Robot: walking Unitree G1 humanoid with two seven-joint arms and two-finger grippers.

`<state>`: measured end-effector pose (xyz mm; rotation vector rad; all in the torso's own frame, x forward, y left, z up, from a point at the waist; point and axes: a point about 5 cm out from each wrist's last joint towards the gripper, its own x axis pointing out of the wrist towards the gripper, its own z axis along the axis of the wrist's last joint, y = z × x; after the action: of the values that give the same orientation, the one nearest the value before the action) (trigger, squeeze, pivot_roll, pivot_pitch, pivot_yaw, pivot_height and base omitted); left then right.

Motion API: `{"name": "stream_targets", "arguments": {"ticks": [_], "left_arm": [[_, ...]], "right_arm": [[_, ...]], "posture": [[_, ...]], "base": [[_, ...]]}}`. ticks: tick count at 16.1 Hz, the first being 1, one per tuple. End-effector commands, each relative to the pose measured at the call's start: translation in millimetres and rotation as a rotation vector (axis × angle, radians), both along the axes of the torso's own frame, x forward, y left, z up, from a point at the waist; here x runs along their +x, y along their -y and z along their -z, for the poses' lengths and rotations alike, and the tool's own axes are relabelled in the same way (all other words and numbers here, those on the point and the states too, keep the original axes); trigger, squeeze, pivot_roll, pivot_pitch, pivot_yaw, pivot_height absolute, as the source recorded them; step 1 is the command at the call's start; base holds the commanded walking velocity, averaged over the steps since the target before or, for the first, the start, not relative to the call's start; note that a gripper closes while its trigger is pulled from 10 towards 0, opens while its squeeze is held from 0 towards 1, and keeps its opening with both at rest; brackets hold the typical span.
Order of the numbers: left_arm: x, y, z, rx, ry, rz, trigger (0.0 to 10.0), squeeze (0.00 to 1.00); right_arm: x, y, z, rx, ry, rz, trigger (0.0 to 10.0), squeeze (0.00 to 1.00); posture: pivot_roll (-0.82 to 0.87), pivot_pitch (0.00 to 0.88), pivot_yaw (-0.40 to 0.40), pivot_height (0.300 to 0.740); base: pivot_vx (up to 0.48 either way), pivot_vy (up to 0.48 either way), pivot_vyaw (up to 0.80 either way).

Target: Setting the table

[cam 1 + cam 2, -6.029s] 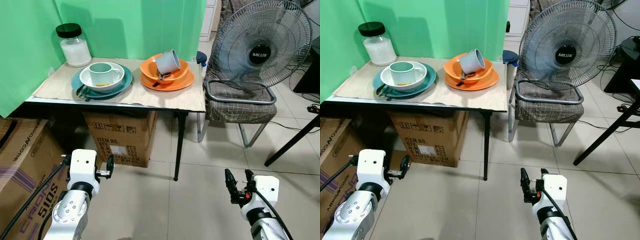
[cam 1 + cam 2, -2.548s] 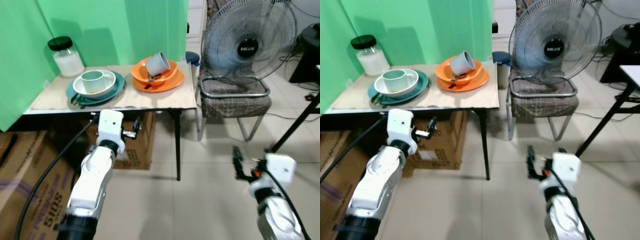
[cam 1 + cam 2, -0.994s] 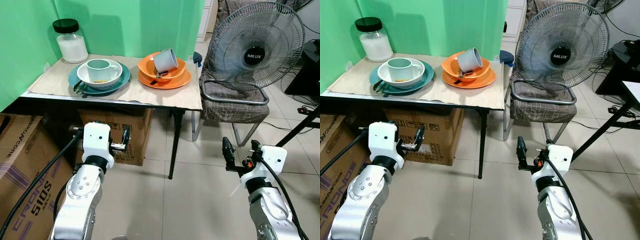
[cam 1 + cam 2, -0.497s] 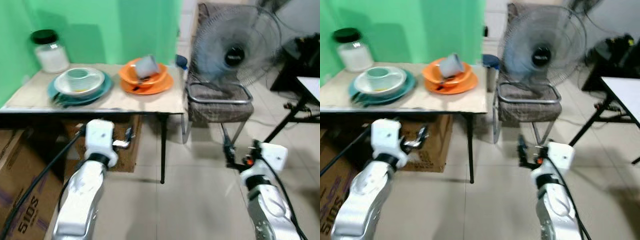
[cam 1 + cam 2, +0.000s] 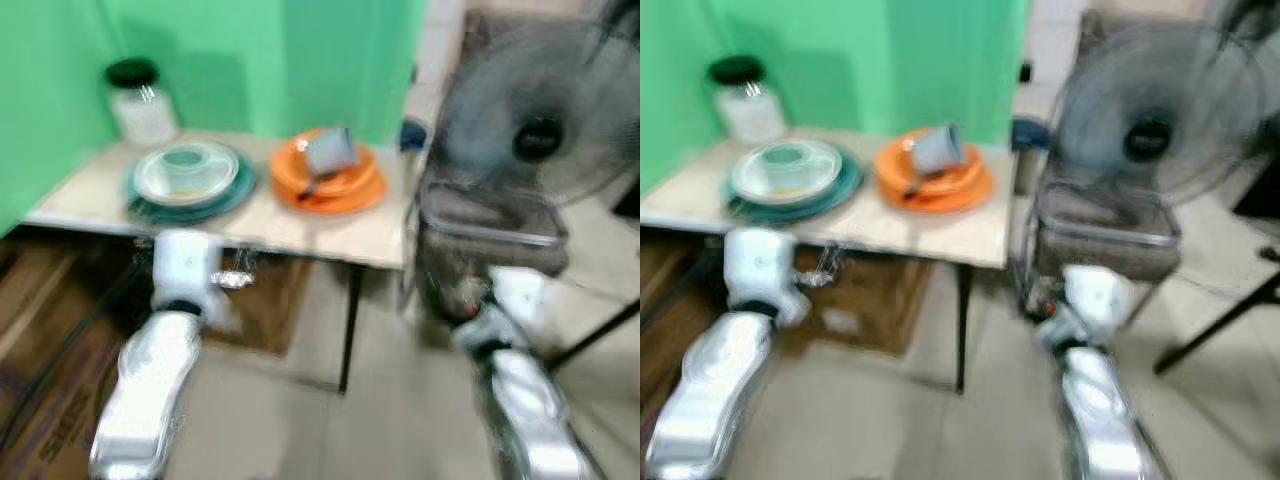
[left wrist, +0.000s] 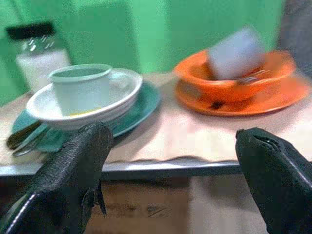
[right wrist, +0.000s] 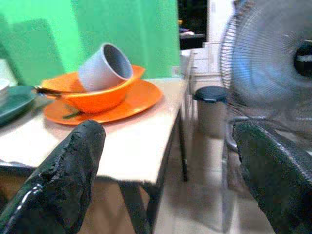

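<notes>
On the table (image 5: 300,228) a teal plate (image 5: 238,188) carries a white bowl (image 5: 150,182) with a pale green cup (image 5: 186,158) in it. Cutlery (image 6: 22,136) rests on the teal plate's edge. Beside it an orange plate (image 5: 372,190) holds an orange bowl (image 7: 97,95), and a grey cup (image 7: 105,66) lies tilted inside. My left gripper (image 6: 175,185) is open and empty, in front of the table edge and a little above the table top, facing the teal setting. My right gripper (image 7: 170,195) is open and empty too, off the table's right corner, facing past the table's right edge, with the orange setting to the left.
A jar (image 5: 140,105) with a black lid stands at the table's back left. A large fan (image 5: 545,140) sits on a chair (image 5: 490,225) right of the table, a dark bin (image 7: 214,109) behind. Cardboard boxes (image 5: 270,300) fill the space under the table.
The head views have swung and blurred as I move; the table looms a little nearer. Both arms have risen before me with open fingers.
</notes>
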<state>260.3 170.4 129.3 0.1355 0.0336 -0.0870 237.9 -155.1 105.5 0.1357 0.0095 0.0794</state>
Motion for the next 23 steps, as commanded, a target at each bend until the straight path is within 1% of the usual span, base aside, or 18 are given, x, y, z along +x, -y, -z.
{"name": "stream_targets", "arguments": {"ticks": [1, 3, 4, 5, 7, 8, 9, 11, 13, 14, 16, 17, 19, 20, 23], "left_arm": [[0.5, 11.0, -5.2, -0.016, 0.022, 0.044, 10.0, 0.00], [-1.7, 11.1, -3.6, -0.008, 0.016, 0.047, 10.0, 0.00], [-2.5, 11.3, -3.5, -0.005, 0.016, 0.049, 10.0, 0.00], [-4.1, 11.8, -3.8, 0.007, 0.017, 0.054, 10.0, 0.00], [-5.4, 12.0, -3.9, 0.023, 0.015, 0.064, 10.0, 0.00], [-7.8, 15.8, -4.9, 0.039, 0.022, 0.099, 10.0, 0.00], [-8.7, 17.3, -5.2, 0.039, 0.023, 0.107, 10.0, 0.00], [-9.7, 19.5, -5.8, 0.040, 0.026, 0.121, 10.0, 0.00], [-10.2, 19.1, -6.3, 0.037, 0.025, 0.121, 10.0, 0.00], [-9.4, 18.0, -6.4, 0.020, 0.020, 0.106, 10.0, 0.00], [-7.3, 13.0, -4.6, 0.000, 0.006, 0.046, 10.0, 0.00], [-4.4, 10.5, -3.0, -0.004, -0.012, 0.009, 10.0, 0.00], [-0.8, 8.6, -2.6, -0.014, -0.024, -0.018, 10.0, 0.00], [1.9, 7.0, -1.3, -0.022, -0.042, -0.040, 10.0, 0.00], [3.9, 7.2, -3.1, -0.028, -0.037, -0.040, 10.0, 0.00]], "right_arm": [[-4.2, 13.6, 3.3, -0.013, -0.019, 0.034, 10.0, 0.00], [-5.7, 9.9, 3.1, -0.015, -0.014, -0.012, 10.0, 0.00], [-5.9, 9.5, 3.3, -0.032, -0.014, -0.022, 10.0, 0.00], [-6.6, 7.0, 3.7, -0.055, -0.014, -0.057, 10.0, 0.00], [-6.3, 4.7, 4.3, -0.052, -0.018, -0.072, 10.0, 0.00], [-7.0, 3.7, 3.4, -0.030, -0.012, -0.087, 10.0, 0.00], [-7.3, 3.5, 1.9, -0.004, 0.001, -0.094, 10.0, 0.00], [-6.9, 8.5, 0.3, 0.037, 0.001, -0.093, 10.0, 0.00], [-6.3, 11.7, -1.0, 0.031, 0.006, -0.095, 10.0, 0.00], [-5.3, 15.0, -0.3, 0.020, -0.004, -0.085, 10.0, 0.00], [-5.0, 18.9, 3.0, 0.022, -0.044, -0.057, 10.0, 0.00], [-6.4, 23.1, 5.2, 0.021, -0.071, -0.005, 10.0, 0.00], [-9.8, 28.8, 7.1, 0.016, -0.078, 0.067, 10.0, 0.00], [-12.7, 29.2, 8.7, 0.008, -0.094, 0.083, 10.0, 0.00], [-14.6, 27.3, 8.3, 0.000, -0.102, 0.087, 10.0, 0.00]], "posture": [[0.02, 0.000, 0.006, 0.740], [0.03, 0.000, 0.003, 0.740], [0.03, 0.000, 0.001, 0.740], [0.03, 0.000, -0.004, 0.740], [0.03, 0.000, -0.008, 0.740], [0.04, 0.003, -0.013, 0.740], [0.04, 0.003, -0.014, 0.740], [0.04, 0.002, -0.017, 0.740], [0.05, 0.002, -0.018, 0.740], [0.05, 0.003, -0.020, 0.740], [0.04, 0.000, -0.020, 0.740], [0.04, 0.000, -0.017, 0.740], [0.03, 0.000, -0.013, 0.740], [0.02, 0.000, -0.005, 0.740], [0.02, 0.000, -0.003, 0.740]], "base": [[0.401, -0.259, 0.00], [0.405, -0.251, 0.00], [0.409, -0.247, 0.00], [0.409, -0.251, 0.00], [0.409, -0.247, 0.80], [0.409, -0.247, 0.80], [0.409, -0.247, 0.58], [0.411, -0.244, 0.00], [0.412, -0.122, 0.00], [0.435, 0.000, 0.00], [0.000, 0.000, 0.00], [0.000, 0.000, 0.00], [0.000, 0.000, 0.00], [0.000, 0.000, 0.00], [0.000, 0.000, 0.00]]}}
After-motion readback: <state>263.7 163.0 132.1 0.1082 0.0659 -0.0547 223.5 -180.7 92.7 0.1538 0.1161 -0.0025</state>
